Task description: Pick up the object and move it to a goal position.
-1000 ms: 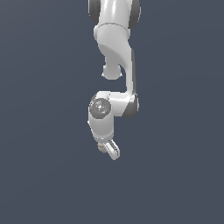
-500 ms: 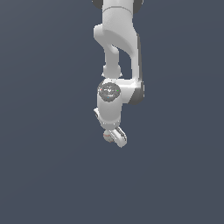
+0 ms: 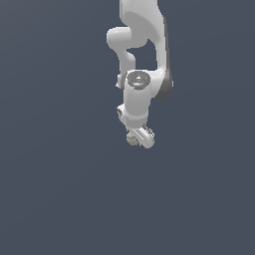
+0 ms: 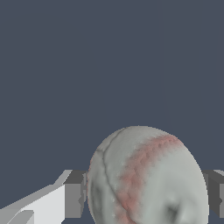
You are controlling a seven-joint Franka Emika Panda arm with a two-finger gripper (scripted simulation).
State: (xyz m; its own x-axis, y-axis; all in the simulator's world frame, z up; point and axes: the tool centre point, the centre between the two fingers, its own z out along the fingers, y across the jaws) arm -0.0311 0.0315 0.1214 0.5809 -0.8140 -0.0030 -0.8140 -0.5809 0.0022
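Pincer point(image 3: 138, 138) clamped on ball point(image 4: 146, 177), fingers point(image 4: 73, 194) flanking it. Carry step likely underway. Next: steady transport to goal, grip kept firm; goal not visible.

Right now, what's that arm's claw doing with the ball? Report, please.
Gripper shut on off-white ball with reddish seams. Ball sits between both fingers. Nothing seen in the way.

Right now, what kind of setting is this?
Likely a bare simulator scene: flat, untextured grey-blue ground, a rendered white arm, and its gripper around a baseball. No furniture or walls.
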